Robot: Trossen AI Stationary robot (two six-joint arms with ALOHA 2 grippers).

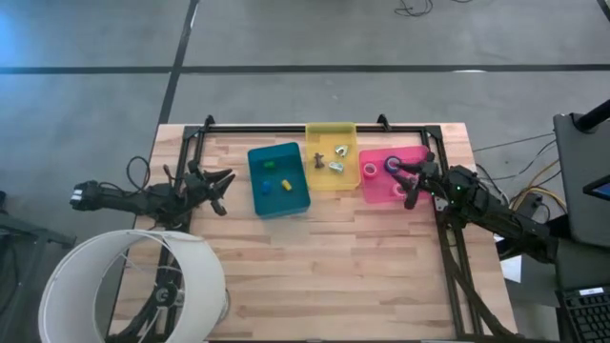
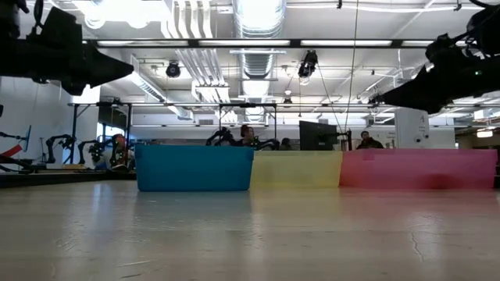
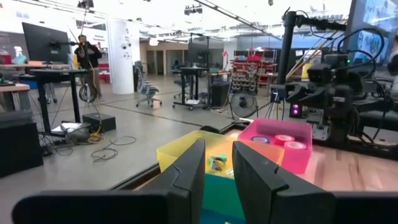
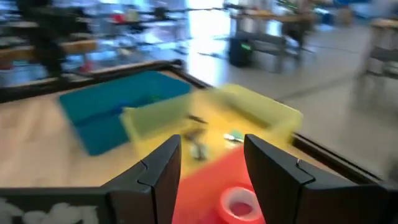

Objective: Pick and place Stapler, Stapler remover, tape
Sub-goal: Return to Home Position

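The tape rolls [image 3: 285, 139] lay inside the pink bin [image 1: 363, 187], the rightmost of three bins in a row on the table [image 1: 334, 276]: a pink roll [image 1: 370, 171] near its left wall, the dark purple roll [image 1: 392, 164] just beside it. The right gripper [image 1: 405, 185] hung over that bin, fingers spread, holding nothing. The left gripper [image 1: 225, 191] hovered just left of the blue bin [image 1: 254, 186], fingers apart and empty. Small pieces [image 1: 336, 166] sat in the yellow bin [image 1: 330, 128]; I couldn't tell what each was
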